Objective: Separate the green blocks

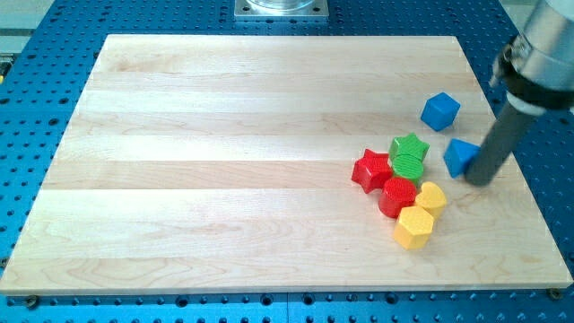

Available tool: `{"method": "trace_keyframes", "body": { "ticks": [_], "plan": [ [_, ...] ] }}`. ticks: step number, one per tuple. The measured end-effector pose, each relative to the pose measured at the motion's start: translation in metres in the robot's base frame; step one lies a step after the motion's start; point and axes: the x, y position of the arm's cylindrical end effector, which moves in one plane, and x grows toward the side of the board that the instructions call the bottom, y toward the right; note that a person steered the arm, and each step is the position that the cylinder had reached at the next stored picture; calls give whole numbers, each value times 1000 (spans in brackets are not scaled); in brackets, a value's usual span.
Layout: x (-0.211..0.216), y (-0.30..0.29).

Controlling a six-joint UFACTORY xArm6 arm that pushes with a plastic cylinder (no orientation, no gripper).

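Wooden board [224, 135] on blue perforated table: you will find the green star [411, 145] and green round block [407, 166] touching, at four o'clock from the board's centre. My tip [482, 179], a bare rod without jaws, sits at three o'clock of them, touching a blue block [460, 156].

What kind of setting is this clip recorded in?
Most likely a robotics lab bench: a wooden board lies on a blue perforated metal table, small coloured blocks such as a green star sit on it, and my tip rests beside a blue block.
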Motion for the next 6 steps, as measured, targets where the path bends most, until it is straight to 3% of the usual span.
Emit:
{"method": "trace_keyframes", "body": {
  "ticks": [1,3,5,6],
  "plan": [
    [-38,-31],
    [23,-26],
    [-2,-159],
    [-40,-118]
  ]
}}
